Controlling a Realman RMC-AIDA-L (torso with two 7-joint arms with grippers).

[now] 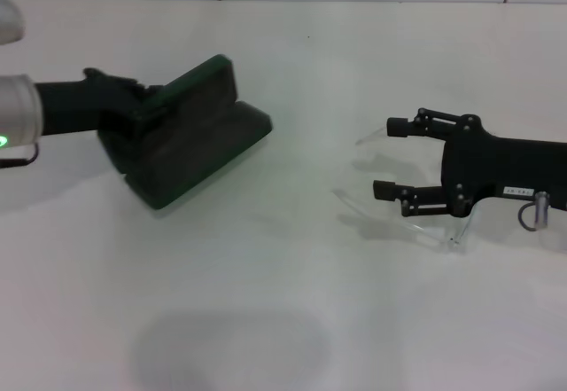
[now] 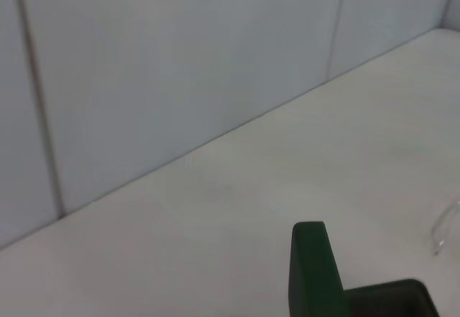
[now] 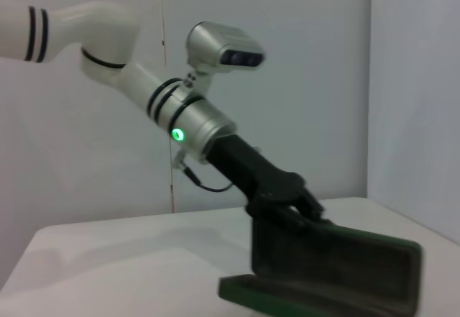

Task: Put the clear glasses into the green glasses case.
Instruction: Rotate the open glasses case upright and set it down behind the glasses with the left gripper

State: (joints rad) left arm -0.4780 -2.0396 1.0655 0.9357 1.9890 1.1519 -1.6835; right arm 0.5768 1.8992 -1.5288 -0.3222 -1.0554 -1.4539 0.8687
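One green glasses case [image 1: 190, 134] is held open above the white surface [image 1: 266, 302] by the left claw, and serves as the landmark here. It is a dark green, hard, rectangular shell with rounded corners and a dark lining; its lid is raised at a tilt behind the base. The left wrist view shows only a corner of the lid's green edge [image 2: 313, 270] and part of the base rim.

Left claw [image 1: 146, 98]: one, black, at the far-left side of the case, pressed against the back of the raised lid. In the right wrist view its fingers [image 3: 298, 205] sit at the top edge of the lid [image 3: 338, 267], gripping it. A green indicator light shows on the silver wrist section behind it.

One pair of clear glasses [image 1: 416, 222] lies on the surface well to the right of the case. It is fully transparent plastic, with a curved lens and thin arms; outlines are faint.

Right claw [image 1: 390, 158]: one, black, jointed linkage fingers, positioned over the glasses and pointing toward the case. Its two fingers are spread wide apart, one on either side of the glasses' span, with nothing clamped between them.
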